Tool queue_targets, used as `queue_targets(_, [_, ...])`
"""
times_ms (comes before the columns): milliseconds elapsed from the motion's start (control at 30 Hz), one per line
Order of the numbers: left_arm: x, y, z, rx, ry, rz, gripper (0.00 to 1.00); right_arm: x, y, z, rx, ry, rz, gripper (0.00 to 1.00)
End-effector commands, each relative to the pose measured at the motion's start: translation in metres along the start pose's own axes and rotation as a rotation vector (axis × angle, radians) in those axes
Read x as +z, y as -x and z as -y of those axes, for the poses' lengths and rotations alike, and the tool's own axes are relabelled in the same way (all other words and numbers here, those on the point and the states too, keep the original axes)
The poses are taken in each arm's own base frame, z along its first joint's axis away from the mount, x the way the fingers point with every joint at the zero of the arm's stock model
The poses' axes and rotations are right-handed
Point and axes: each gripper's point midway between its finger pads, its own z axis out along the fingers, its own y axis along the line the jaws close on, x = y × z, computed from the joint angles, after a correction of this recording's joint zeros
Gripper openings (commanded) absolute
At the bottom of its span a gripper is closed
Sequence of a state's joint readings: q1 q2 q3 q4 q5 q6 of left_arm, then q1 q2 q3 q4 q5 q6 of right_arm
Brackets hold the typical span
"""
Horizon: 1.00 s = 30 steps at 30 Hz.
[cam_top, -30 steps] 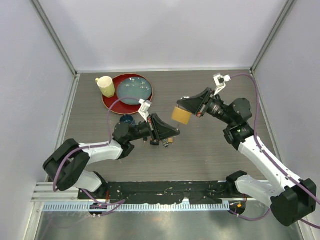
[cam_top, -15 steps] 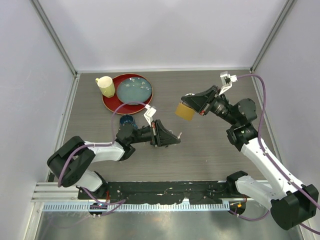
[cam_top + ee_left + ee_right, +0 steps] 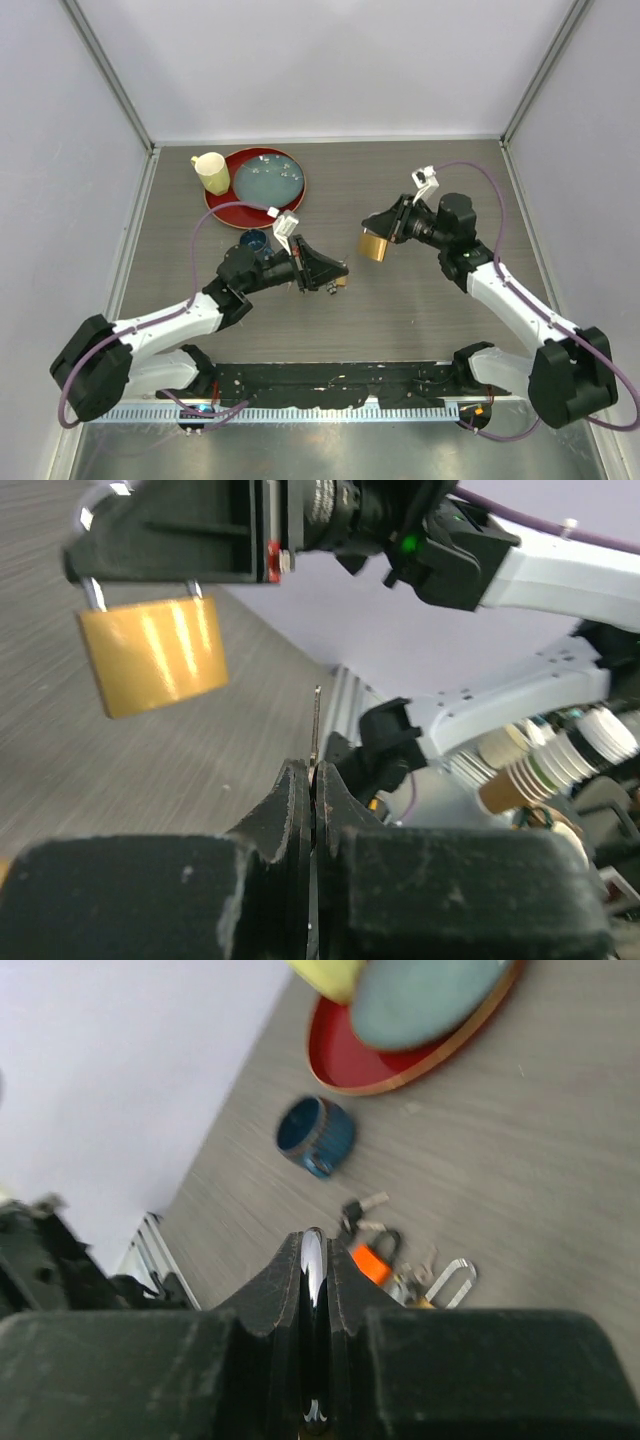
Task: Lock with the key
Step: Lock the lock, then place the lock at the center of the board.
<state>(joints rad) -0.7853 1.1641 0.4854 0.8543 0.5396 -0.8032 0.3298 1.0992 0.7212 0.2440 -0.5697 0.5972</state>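
wood-grain surface point(image 3: 420, 310) lies below. left fingers point(image 3: 296, 800) pinch the key point(image 3: 316, 730), its blade pointing just beside the padlock point(image 3: 152, 652). closed right fingers point(image 3: 280, 1280) hold that padlock apart.

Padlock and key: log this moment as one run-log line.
left gripper: shut on key | right gripper: shut on padlock shackle | key: apart from padlock, not inserted
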Motion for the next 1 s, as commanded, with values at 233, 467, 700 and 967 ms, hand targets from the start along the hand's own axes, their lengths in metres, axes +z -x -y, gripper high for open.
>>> queue_targets(233, [-0.023,0.016,-0.037,0.136,0.303,0.023,0.00,0.017,-0.056,0.066,0.057,-0.130,-0.164,0.01])
queue_targets(467, [-0.018,0.017,-0.033,0.140,0.274,0.016,0.00,0.027,-0.095,0.102,0.130,-0.194,-0.302,0.01])
queue_targets(700, [-0.011,0.022,-0.027,0.142,0.232,0.022,0.00,0.031,-0.117,0.129,0.182,-0.268,-0.366,0.01])
queue_targets(967, [-0.005,0.019,-0.023,0.137,0.197,0.006,0.00,0.028,-0.124,0.152,0.215,-0.374,-0.379,0.17])
